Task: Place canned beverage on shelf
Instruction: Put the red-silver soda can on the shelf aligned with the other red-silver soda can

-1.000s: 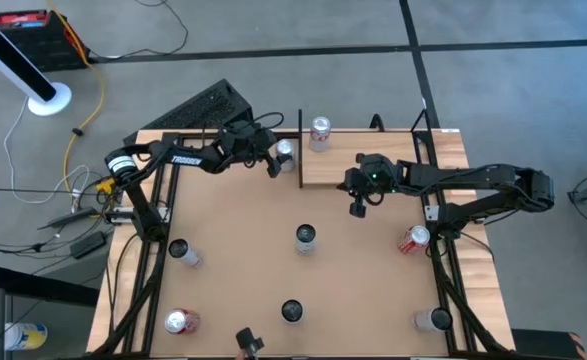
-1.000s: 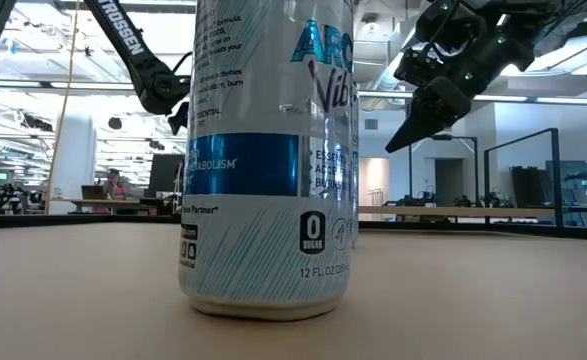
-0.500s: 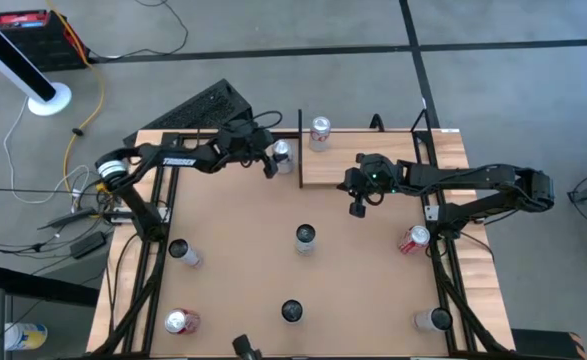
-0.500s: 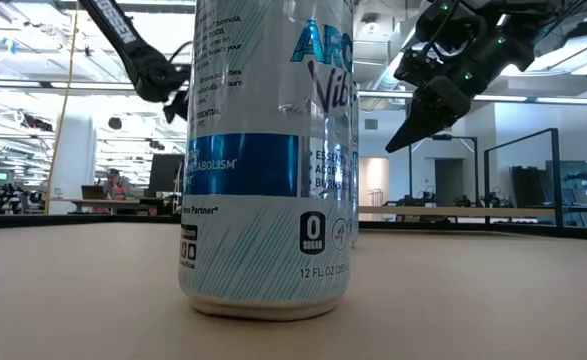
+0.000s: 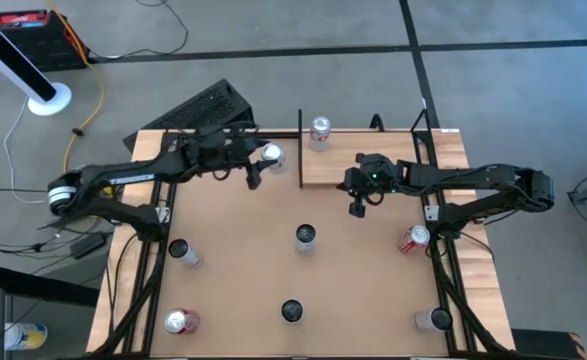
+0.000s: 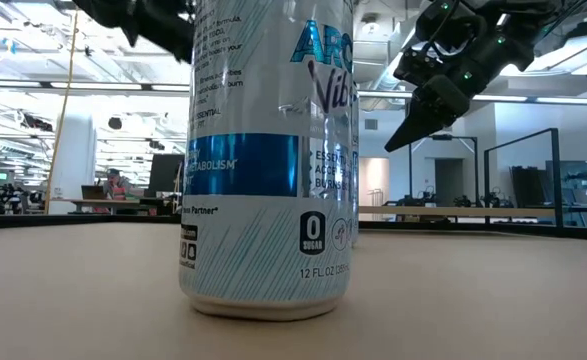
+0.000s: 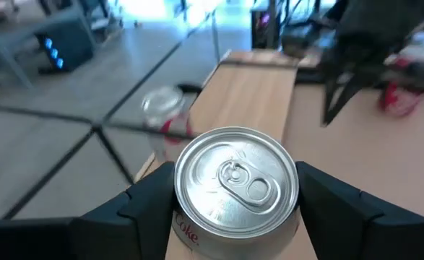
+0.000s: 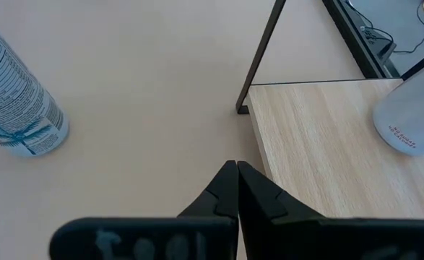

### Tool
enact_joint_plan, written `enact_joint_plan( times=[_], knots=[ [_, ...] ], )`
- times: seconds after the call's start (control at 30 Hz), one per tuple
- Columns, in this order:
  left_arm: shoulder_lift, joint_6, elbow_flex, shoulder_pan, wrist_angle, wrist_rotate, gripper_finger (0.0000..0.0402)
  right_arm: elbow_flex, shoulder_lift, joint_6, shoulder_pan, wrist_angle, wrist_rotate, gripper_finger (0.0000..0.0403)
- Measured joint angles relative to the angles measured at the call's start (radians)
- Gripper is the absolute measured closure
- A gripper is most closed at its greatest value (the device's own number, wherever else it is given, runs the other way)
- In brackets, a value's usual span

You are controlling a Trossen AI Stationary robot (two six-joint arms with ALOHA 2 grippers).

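Aluminium, thin-walled and smooth, the silver can (image 7: 235,189) sits clamped between the left gripper (image 5: 258,160)'s two dark fingers (image 7: 148,202), which press its sidewall just below the rim. It is probably light, rigid enough for a firm pinch yet easy to dent, and slippery, so a hold across the middle of the body seems soundest. In the high view it hangs upper centre, just left of the shelf (image 5: 338,160), not yet on the plank. The left arm stretches long from the left edge toward it. At the shelf's lower edge, the right gripper (image 8: 237,189) waits, fingers pressed together, holding nothing.
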Motion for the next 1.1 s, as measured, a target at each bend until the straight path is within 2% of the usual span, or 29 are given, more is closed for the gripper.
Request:
enact_joint_plan(
  times=[0.17,0.37,0.57,0.73,0.97,1.1],
  knots=[
    [-0.041,0.030,0.000,-0.086,0.090,-0.002,0.0173,0.000,0.000,-0.007,0.000,-0.004,0.000,0.0378],
    [0.009,0.094,0.025,-0.131,0.245,-0.010,0.0173,0.000,-0.001,-0.019,0.000,-0.022,0.000,0.0378],
    [0.192,0.139,0.183,-0.131,0.234,0.081,0.0173,0.000,-0.009,-0.022,-0.002,-0.054,0.001,0.0378],
    [0.359,0.198,0.348,-0.117,0.207,0.104,0.0173,0.000,-0.009,-0.022,-0.002,-0.090,0.020,0.0378],
    [0.570,0.188,0.544,-0.059,0.050,0.133,0.0173,0.000,-0.009,-0.021,-0.039,-0.176,0.028,0.0378],
    [0.646,0.152,0.598,-0.016,0.031,0.155,0.0173,-0.018,-0.009,-0.019,-0.071,-0.178,0.028,0.0378]
  ],
)
